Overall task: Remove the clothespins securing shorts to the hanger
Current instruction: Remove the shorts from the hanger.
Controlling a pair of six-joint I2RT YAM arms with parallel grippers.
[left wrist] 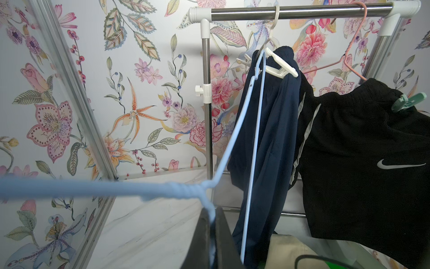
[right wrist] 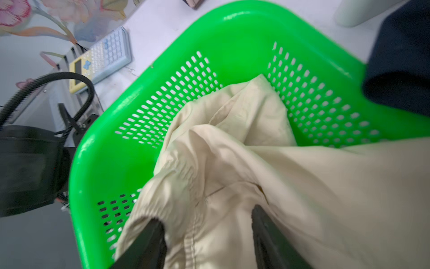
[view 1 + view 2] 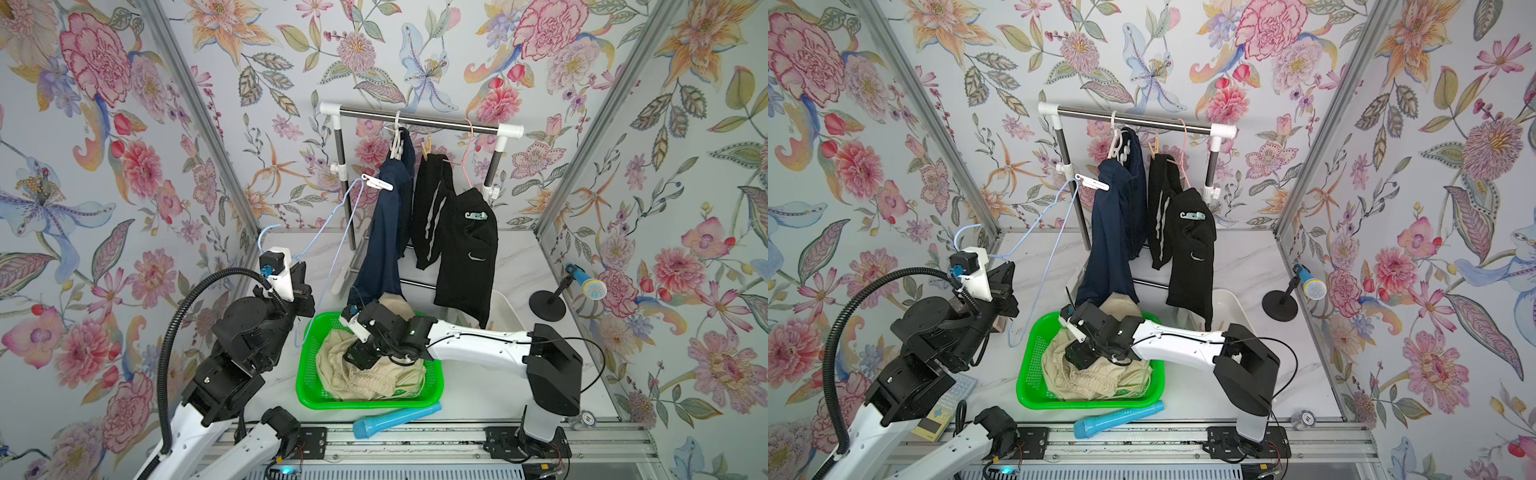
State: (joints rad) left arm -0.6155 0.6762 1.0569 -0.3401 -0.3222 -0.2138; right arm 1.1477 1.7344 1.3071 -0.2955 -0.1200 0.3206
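My left gripper [image 1: 210, 216] is shut on the neck of a light blue wire hanger [image 1: 232, 144] and holds it tilted toward the rack. A white clothespin [image 3: 377, 183] is clipped on the hanger's far end, in front of the navy shorts [image 3: 386, 232], which hang from a white hanger [image 3: 397, 137]. The black shorts [image 3: 465, 249] hang beside them with a teal clothespin [image 1: 408, 102] on the waistband and a wooden clothespin [image 3: 426, 147] at the top. My right gripper [image 2: 207, 216] is open, its jaws apart just above the cream shorts [image 2: 232, 151] lying in the green basket [image 3: 307, 386].
The metal rack [image 3: 415, 118] stands at the back, with a pink hanger [image 3: 468, 153] on its bar. A blue tube [image 3: 395, 419] lies in front of the basket. A microphone on a stand [image 3: 582, 282] and a white bin [image 3: 505, 311] are at the right. A calculator [image 3: 951, 403] lies at the left.
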